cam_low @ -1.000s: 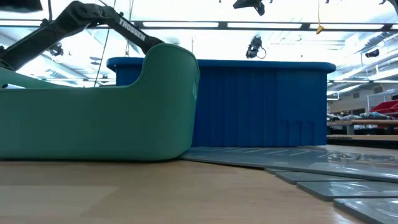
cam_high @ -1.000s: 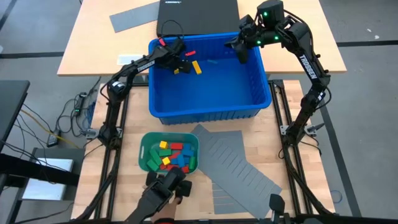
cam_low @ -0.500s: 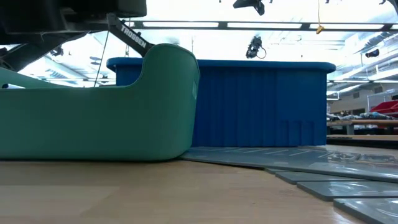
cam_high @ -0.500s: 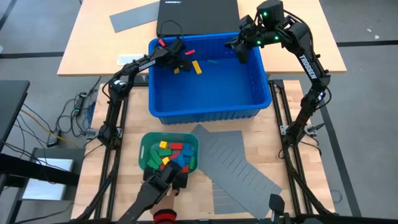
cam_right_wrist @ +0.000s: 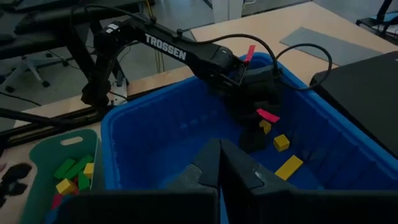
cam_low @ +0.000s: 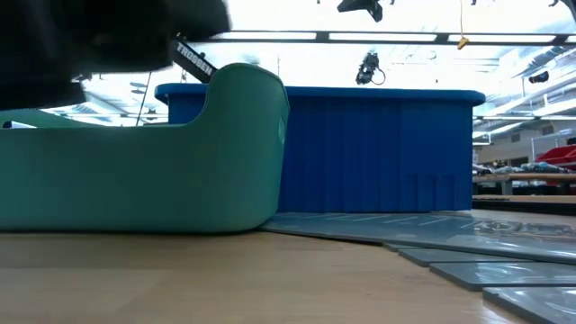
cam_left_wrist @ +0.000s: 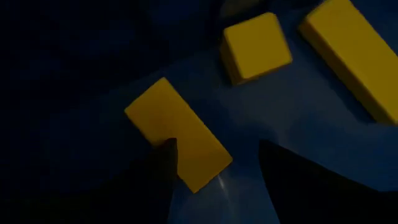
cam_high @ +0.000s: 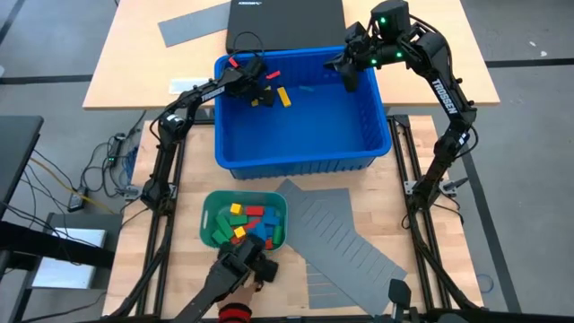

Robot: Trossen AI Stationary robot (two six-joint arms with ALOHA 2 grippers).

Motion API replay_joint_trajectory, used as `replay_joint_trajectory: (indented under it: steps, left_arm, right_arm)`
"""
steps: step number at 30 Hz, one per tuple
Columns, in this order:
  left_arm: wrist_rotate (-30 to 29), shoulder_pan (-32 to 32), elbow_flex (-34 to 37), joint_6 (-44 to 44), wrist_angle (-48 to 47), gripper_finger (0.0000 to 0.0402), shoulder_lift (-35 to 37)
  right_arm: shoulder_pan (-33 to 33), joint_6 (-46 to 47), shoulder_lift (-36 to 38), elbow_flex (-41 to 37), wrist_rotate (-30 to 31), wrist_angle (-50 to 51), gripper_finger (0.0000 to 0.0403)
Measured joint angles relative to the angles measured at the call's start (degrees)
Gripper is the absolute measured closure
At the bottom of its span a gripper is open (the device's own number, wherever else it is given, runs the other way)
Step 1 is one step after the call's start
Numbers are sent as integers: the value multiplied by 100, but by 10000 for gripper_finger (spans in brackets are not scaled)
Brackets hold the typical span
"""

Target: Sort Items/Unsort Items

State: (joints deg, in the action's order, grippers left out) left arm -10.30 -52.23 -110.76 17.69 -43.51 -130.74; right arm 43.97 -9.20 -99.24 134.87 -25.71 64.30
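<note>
Three yellow blocks (cam_left_wrist: 177, 134) (cam_left_wrist: 256, 46) (cam_left_wrist: 351, 59) lie flat on the floor of the blue bin (cam_high: 305, 166), near its far left corner. My left gripper (cam_high: 260, 94) hangs open just over them, pointing steeply down; one fingertip (cam_left_wrist: 166, 155) overlaps the edge of the nearest block. My right gripper (cam_high: 350, 76) is shut with nothing in it, high over the bin's far right corner. The teal tray (cam_high: 206, 220) at the near side holds several red, yellow, green and blue blocks (cam_high: 247, 222). My left gripper has one fingertip (cam_left_wrist: 166, 155) at the long edge of the nearest yellow block (cam_left_wrist: 186, 152), coming from above. I cannot tell whether it touches. The block lies flat on the bin floor, and the other finger stands clear over bare floor.
Grey slotted divider sheets (cam_high: 350, 238) lie to the right of the tray. A person's dark arm and hand (cam_high: 240, 269) reach to the tray's near edge. On the far table lie a black laptop (cam_high: 285, 22) and another grey sheet (cam_high: 193, 22).
My left gripper has gone down toward the yellow blocks in the bin's far left corner, still open. The person's hand has shifted about at the tray's near edge, and a dark shape has spread over the low view's upper left.
</note>
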Motion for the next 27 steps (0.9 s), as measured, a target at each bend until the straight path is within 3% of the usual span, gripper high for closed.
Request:
replay_joint_trajectory:
  steps: [4,10,18,21,27]
  left_arm:
    - [657,96,-42,-724,-94,172,-4]
    - [1006,657,-593,-1464,-968,173,-80]
    - [541,882,-1665,-95,-1674,173,-63]
    - [680,918,-1870,310,-1827,173,-63]
    - [1229,1154,-1876,-1441,-2080,173,-48]
  right_arm:
    - [0,-82,0,0,0,-1,400]
    - [0,-106,0,0,2,-2,399]
    - [13,-160,0,0,4,-5,398]
    - [13,-207,0,0,4,-5,398]
    - [15,-254,0,0,4,-3,401]
